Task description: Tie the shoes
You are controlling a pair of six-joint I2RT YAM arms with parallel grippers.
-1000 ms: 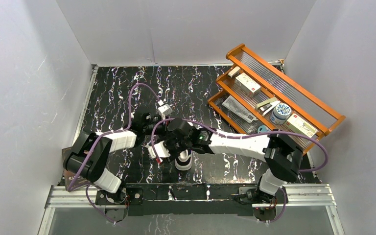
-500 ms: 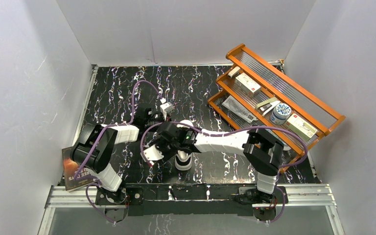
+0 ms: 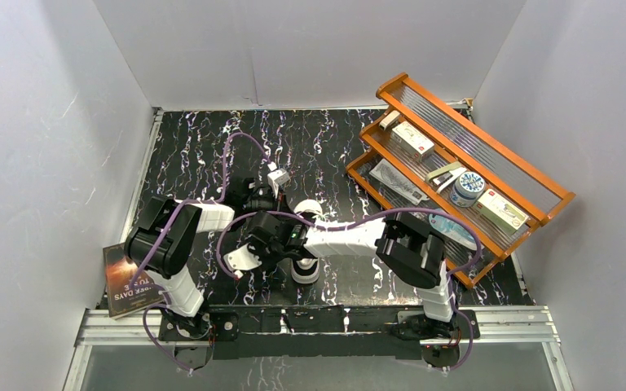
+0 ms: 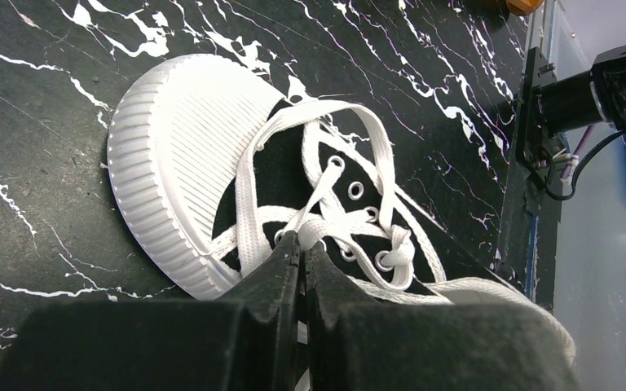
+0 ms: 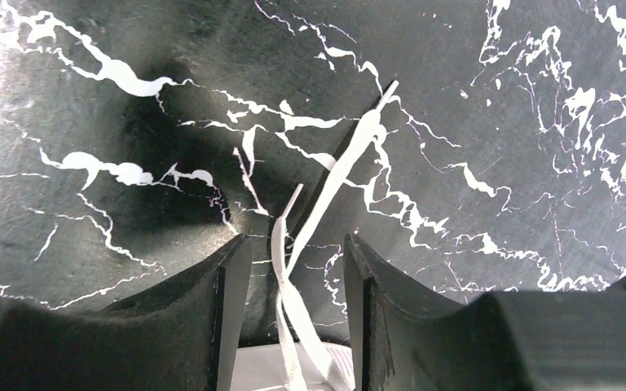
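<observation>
**Item:** small black canvas low-top sneaker (image 4: 269, 175) with a white rubber toe cap, lying on the black white-veined table (image 4: 41, 98) between my arms. No bow is showing.

**Left gripper** (image 4: 301, 244): I am pressing it fully closed at the lace crossing beside the eyelets. I cannot tell whether a strand is nipped.

**Right gripper** (image 5: 295, 244): I am holding it half apart, with loose white lace ends (image 5: 338, 175) running between the fingers, unclamped.

**Step, as I judge it:** gathering the ends for a first knot.

**Next move:** closing squarely on those strands.

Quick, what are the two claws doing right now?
Left gripper: shut, pinching a white lace on the shoe.
Right gripper: open, a lace end lying loose between its fingers.
</observation>
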